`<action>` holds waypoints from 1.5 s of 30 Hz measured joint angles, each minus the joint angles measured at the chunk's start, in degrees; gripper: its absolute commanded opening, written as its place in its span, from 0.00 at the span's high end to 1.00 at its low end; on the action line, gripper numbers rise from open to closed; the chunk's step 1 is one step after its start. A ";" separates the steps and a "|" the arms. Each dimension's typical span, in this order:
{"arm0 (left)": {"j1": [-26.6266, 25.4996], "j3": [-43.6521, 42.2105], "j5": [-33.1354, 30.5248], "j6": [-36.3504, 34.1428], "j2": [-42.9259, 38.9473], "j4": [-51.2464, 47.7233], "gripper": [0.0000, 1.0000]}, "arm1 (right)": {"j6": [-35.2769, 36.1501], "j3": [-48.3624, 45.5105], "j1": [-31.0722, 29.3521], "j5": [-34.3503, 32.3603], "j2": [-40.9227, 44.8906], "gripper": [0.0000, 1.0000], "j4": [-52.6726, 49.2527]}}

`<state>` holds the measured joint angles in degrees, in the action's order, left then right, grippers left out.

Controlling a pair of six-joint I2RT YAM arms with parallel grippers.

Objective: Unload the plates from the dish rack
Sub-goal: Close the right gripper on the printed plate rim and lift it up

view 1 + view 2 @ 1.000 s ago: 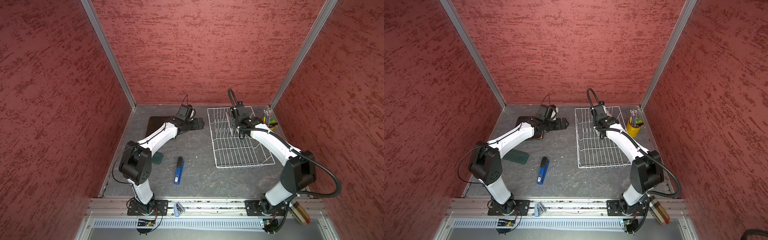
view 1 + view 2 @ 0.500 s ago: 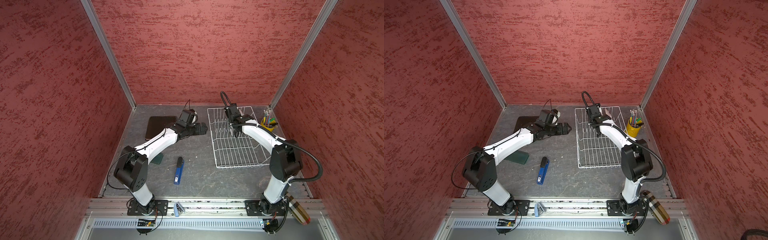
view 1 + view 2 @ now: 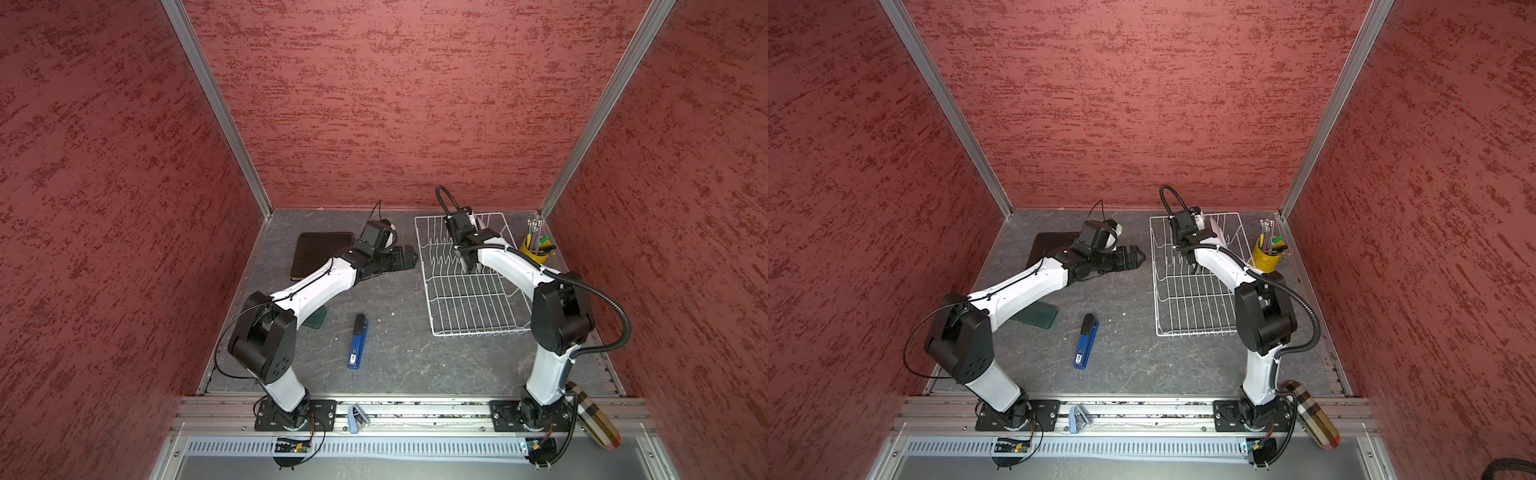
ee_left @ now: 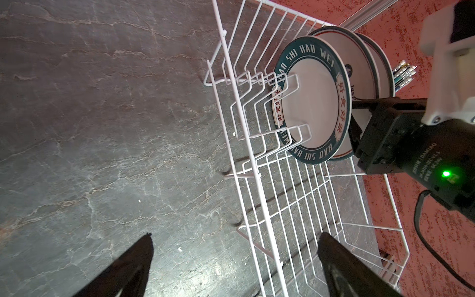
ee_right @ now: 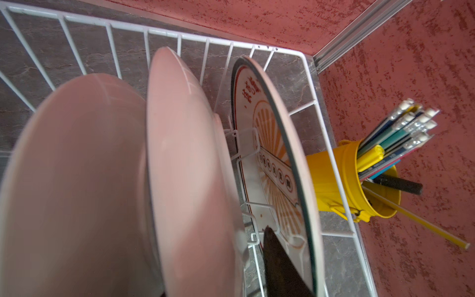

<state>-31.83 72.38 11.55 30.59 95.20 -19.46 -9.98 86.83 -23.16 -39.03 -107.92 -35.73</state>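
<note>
The step in hand looks to be pulling a round plate out of the dish rack [image 3: 469, 299], which sits along the right edge of the surface [image 3: 386, 365] and reaches toward its far right corner. The right hand [image 3: 469, 264] is down among three round plates standing upright in the prongs at the rack's far end: the lettered-rim plate [image 4: 312, 102], the middle plate [image 5: 185, 154] and the sunburst plate [image 5: 270, 154]. One finger [image 5: 280, 264] shows in the gap between the middle and sunburst plates. Its partner is hidden, so I cannot tell whether the jaws have closed on the middle plate.

To do it well, I judge: seat the rim deep between the pads and lift straight up until the plate's lower edge clears the prongs. Keep it upright so it spares its neighbours, and only then swing it out over bare surface. The left hand [image 3: 1136, 257] hangs wide open and empty near the far edge, between the rack and the square plate, and could take a handover.

Count: three round plates in the rack; one dark brown square plate [image 3: 322, 253] lying flat near the far left corner, with no telling whether another lies beneath it; one green slab [image 3: 1038, 316]; one blue stapler [image 3: 357, 343]; one yellow cup of pencils [image 3: 536, 253]
</note>
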 measured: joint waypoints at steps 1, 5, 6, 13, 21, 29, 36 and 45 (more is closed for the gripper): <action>0.00 -0.50 0.00 0.37 0.04 0.17 0.01 | 0.24 0.00 0.00 -0.07 -0.04 0.64 0.28; -0.04 -1.11 -0.04 1.38 0.15 -0.04 0.01 | 1.11 0.00 0.00 -0.48 -0.59 0.65 1.44; -0.04 -1.14 -0.07 1.68 0.15 0.00 0.00 | 1.29 0.00 0.00 -0.63 -0.92 0.66 1.68; -0.35 -2.86 -0.09 3.21 0.09 0.22 0.00 | 1.40 0.00 0.00 -1.62 -2.99 0.77 1.70; -1.16 -2.93 -0.37 3.32 -1.05 -0.28 0.00 | 1.20 0.00 0.02 -3.26 -2.97 0.82 1.03; -1.40 -2.93 -0.44 3.45 -2.78 -0.70 0.01 | 0.85 0.02 -0.44 -4.42 -2.71 0.96 -0.79; -1.42 -2.97 -0.28 3.39 -4.52 -1.42 0.01 | 0.55 0.70 -1.90 -6.36 -2.45 1.00 -3.45; -1.62 -3.39 -0.24 2.03 -5.86 -2.14 0.00 | -1.09 2.34 -3.15 -9.14 -1.29 1.00 -5.35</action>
<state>-33.45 68.99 11.31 32.62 89.34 -21.61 -11.07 89.17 -26.30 -48.16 -109.21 -41.08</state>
